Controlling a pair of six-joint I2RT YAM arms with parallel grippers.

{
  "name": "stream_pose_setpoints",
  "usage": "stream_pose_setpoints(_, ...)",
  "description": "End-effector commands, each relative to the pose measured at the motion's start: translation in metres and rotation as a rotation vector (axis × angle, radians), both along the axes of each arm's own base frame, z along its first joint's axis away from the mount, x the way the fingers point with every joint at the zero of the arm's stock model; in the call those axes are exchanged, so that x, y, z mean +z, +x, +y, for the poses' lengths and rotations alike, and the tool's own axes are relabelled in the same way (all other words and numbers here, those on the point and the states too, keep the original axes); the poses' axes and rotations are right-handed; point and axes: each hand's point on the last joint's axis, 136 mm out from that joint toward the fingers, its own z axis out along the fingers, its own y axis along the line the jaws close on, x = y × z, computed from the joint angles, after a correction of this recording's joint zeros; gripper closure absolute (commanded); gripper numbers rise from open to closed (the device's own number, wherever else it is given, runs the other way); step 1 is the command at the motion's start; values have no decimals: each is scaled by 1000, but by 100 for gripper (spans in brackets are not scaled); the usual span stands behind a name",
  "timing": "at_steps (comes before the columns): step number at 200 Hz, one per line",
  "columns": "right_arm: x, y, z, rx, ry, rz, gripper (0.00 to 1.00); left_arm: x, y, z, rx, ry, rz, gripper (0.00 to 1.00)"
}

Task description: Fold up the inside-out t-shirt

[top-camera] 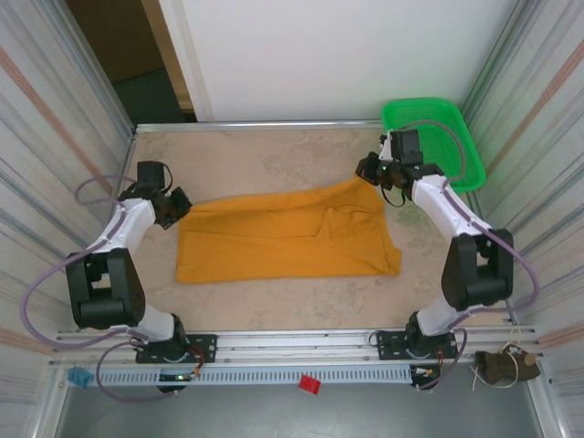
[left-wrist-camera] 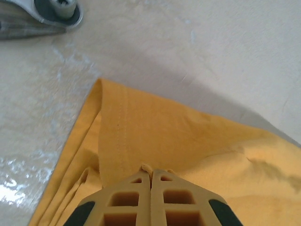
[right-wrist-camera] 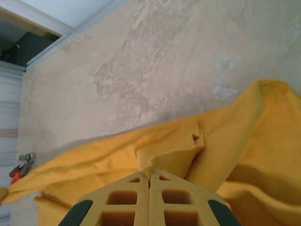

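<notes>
I count one t-shirt (top-camera: 287, 237), mustard orange-yellow, lying across the middle of the table (top-camera: 274, 151) with its long side running left to right. Its near edge lies flat on the table. Its far edge stretches between my two grippers, one at each end.

The left gripper (top-camera: 175, 208) is at the shirt's far left corner. In the left wrist view its two fingers (left-wrist-camera: 127, 200) are pressed together, with a small bit of cloth nipped at the tips and a stitched hem running just ahead of them. Layered edges of cloth show on the left of that view.

The right gripper (top-camera: 370, 172) is at the far right corner, where the cloth rises to a point. In the right wrist view its two fingers are likewise closed, pinching a folded edge, and the cloth sags away on both sides. Creases gather in the right part of the shirt.

One green basket (top-camera: 456, 119) sits at the far right corner of the table, beside the right arm and apart from the shirt. One small red piece (top-camera: 309, 384) lies on the near rail (top-camera: 274, 342).
</notes>
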Motion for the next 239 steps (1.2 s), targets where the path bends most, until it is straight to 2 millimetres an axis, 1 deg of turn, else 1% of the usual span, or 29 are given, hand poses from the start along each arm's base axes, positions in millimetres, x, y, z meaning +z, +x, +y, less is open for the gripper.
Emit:
stream_pose_setpoints(1,5,-24,-5,-27,-33,-28,100,-5,-12,10,62,12,5,100)
stream_pose_setpoints(27,-5,-56,-10,-37,-72,-4,100,-16,-19,11,80,7,30,100)
stream_pose_setpoints(48,-9,-72,-15,-52,-86,-9,100,-19,-18,15,99,8,27,100)
stream_pose_setpoints(73,-7,-74,-20,-62,-98,-15,100,-20,-11,20,112,9,28,100)
stream_pose_setpoints(102,7,-75,-22,-60,-109,-44,100,-15,-5,27,126,17,21,100)
stream_pose_setpoints(119,13,-81,-24,-60,-113,-56,100,-12,-4,32,138,24,15,100)
stream_pose_setpoints(134,14,-89,-26,-57,-117,-54,100,-14,-3,35,142,20,22,100)
stream_pose_setpoints(156,5,-104,-29,-56,-128,-32,100,-19,-2,36,141,15,35,100)
stream_pose_setpoints(166,-4,-111,-30,-58,-133,-12,100,-22,-2,35,138,11,43,100)
stream_pose_setpoints(183,-26,-119,-33,-70,-143,34,100,-29,-5,33,137,-3,54,100)
stream_pose_setpoints(201,-53,-123,-35,-84,-156,91,100,-40,-14,29,144,-23,78,100)
stream_pose_setpoints(208,-64,-127,-35,-90,-160,124,100,-44,-18,28,148,-26,88,95)
stream_pose_setpoints(216,-73,-131,-37,-97,-168,157,100,-45,-24,30,155,-17,94,85)
stream_pose_setpoints(220,-76,-134,-40,-107,-175,172,95,-45,-26,32,161,-6,94,79)
stream_pose_setpoints(225,-77,-136,-43,-123,-183,180,86,-44,-29,34,168,6,95,67)
stream_pose_setpoints(228,-77,-138,-44,-131,-184,178,78,-43,-31,36,172,10,93,61)
stream_pose_setpoints(234,-72,-138,-47,-150,-185,163,65,-38,-32,38,177,12,80,54)
stream_pose_setpoints(239,-66,-138,-50,-166,-184,142,59,-34,-33,40,181,15,72,49)
